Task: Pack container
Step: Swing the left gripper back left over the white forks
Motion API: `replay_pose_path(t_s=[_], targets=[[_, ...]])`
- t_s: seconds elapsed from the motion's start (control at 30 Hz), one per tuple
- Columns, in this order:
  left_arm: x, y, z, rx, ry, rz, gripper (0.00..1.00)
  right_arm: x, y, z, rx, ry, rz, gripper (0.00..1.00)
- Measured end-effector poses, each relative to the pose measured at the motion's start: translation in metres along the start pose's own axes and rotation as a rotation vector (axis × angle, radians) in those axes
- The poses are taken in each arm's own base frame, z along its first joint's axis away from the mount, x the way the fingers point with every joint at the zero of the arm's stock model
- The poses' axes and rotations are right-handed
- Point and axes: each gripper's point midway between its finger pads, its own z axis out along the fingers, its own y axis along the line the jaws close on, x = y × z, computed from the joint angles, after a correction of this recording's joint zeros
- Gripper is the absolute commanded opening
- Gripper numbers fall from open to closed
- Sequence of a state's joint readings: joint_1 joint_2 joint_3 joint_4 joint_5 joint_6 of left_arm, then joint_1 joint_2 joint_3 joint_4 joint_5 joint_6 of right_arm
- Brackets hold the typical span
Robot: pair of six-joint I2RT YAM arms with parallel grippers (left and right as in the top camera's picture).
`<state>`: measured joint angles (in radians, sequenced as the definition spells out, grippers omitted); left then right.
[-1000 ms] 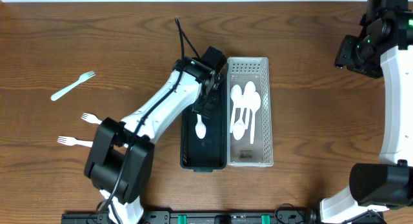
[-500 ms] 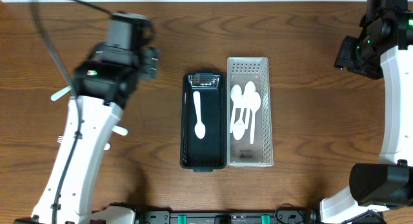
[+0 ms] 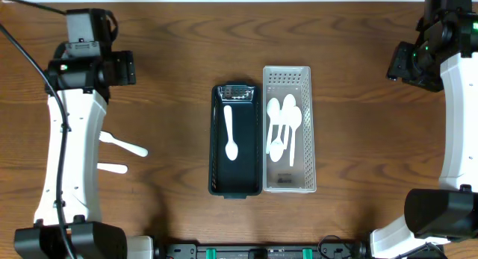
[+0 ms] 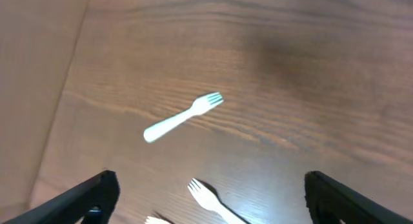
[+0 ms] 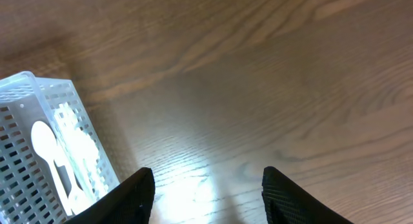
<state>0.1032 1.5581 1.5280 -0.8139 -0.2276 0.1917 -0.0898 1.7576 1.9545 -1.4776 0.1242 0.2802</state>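
Forks (image 3: 123, 145) lay flat by left edge, close together. Third fork (image 4: 184, 117) lay nearer far-left corner. Left gripper (image 4: 208, 188) hung over them, splayed wide, empty.
Risk: thin fork could skid on slick wood, or a neighbour get dragged along.
Tray (image 3: 216, 162), basket (image 3: 308, 102) sat mid-table; wrong-bin drop possible.
Right gripper (image 5: 203, 185) at far-right, splayed, empty.
Table (image 3: 172, 35) glossy wood, glare. Room: only pale strip past far edge showed.
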Motion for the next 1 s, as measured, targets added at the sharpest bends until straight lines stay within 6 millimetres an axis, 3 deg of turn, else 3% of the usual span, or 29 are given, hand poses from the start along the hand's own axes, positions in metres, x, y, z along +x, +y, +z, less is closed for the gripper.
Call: replay_pose_path(t_s=[0.13,0.3,0.47,0.67,0.8,0.9,1.0], targets=[[-0.002,0.021,0.018,0.073,-0.018,0.028,0.99,0.004,-0.001,0.0,0.004,0.015,-0.002,0.56],[0.013,0.056,0.057,0.21,0.046,-0.032,0.99,0.005,0.0,0.0,-0.003,0.022,-0.001,0.57],[0.022,0.058,0.084,0.352,0.177,0.043,0.99,0.006,0.002,0.0,-0.013,0.025,0.002,0.58],[-0.019,0.065,0.108,0.363,0.152,0.166,0.98,0.006,0.002,0.0,-0.015,0.028,0.016,0.59],[-0.045,0.075,0.106,0.335,0.085,0.204,0.98,0.006,0.002,0.0,-0.015,0.028,0.03,0.59],[-0.05,0.077,0.103,0.329,0.068,0.236,0.98,0.006,0.002,0.0,-0.016,0.028,0.044,0.59],[-0.043,0.074,0.112,0.349,0.088,0.284,0.98,0.007,0.004,0.0,-0.024,0.031,0.051,0.59]])
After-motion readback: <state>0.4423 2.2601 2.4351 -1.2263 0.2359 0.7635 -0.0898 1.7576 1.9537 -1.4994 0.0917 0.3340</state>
